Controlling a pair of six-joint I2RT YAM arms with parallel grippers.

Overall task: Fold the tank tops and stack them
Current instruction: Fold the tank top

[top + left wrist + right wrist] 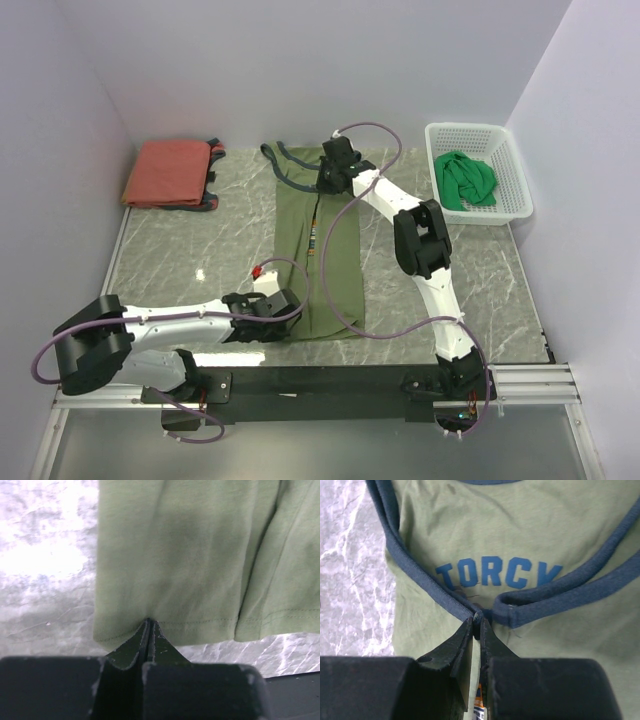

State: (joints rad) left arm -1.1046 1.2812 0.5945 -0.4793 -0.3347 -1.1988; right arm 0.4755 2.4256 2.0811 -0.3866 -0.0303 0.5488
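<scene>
Top external view: rust-red tank top (165,172) folded far left of basket (465,128); olive tank top (338,262) nearer it, half-folded, hem (200,626) clenched in left gripper (288,303), strap (545,600) in right gripper (326,184); green tank top (468,181) inside, unfolded.

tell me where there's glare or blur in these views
Left wrist: the marble table is blown out to white at left, and the olive tank top looks slightly soft. Right wrist: the blue lettering is sharp, with the table bright at left. Top external: even light, with a small glare spot on the table and a larger one at its front edge.
</scene>
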